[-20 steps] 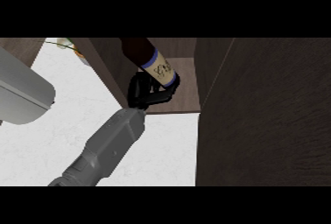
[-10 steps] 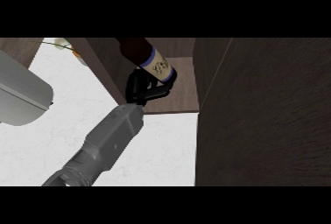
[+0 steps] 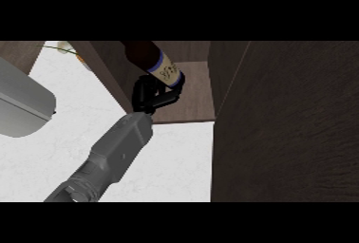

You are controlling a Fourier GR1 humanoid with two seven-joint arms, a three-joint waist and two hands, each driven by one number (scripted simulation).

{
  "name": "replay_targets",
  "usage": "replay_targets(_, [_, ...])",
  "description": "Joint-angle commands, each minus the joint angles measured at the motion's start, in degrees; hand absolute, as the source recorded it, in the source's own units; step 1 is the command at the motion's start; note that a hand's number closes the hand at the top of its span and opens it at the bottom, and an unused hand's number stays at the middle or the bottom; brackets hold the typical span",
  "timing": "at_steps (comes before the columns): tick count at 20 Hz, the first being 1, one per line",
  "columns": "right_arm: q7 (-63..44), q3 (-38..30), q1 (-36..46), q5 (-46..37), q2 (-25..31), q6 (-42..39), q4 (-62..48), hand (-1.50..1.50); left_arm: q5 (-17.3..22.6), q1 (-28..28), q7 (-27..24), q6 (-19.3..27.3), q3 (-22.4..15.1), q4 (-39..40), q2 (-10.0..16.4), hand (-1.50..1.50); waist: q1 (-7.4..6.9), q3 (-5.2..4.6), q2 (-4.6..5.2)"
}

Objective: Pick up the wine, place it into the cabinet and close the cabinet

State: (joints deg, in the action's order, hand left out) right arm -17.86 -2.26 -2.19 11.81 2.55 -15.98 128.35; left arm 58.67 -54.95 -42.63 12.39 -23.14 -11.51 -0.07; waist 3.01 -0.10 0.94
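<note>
The robot hand (image 3: 155, 96) grips the wine bottle (image 3: 157, 64) by its labelled end, the bottle slanting above it inside the cabinet (image 3: 195, 97).

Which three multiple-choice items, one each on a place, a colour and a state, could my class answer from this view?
1. Where is the wine bottle? A on the counter; B in the cabinet opening; C lying on the floor.
2. The band above its label is: A red; B blue; C green.
3. The hand is: A flat on the counter; B curled round the bottle; C resting open.
Key: B, cabinet wood surrounds it; B, a blue stripe shows; B, fingers wrap its lower end.
</note>
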Motion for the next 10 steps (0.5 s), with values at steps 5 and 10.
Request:
replay_targets(5, [4.24, 3.24, -2.55, -4.9, -1.76, -0.49, -0.36, -1.5, -0.72, 0.65, -8.43, -2.68, 2.48, 2.93, 0.79, -1.5, -0.72, 0.04, -0.11])
replay_targets(10, [2.26, 1.28, -1.16, -3.2, -0.52, -0.01, 0.07, -1.5, -2.14, 1.0, -10.8, -3.33, 1.99, 0.74, 1.64, -1.5, -1.44, 0.06, -0.41])
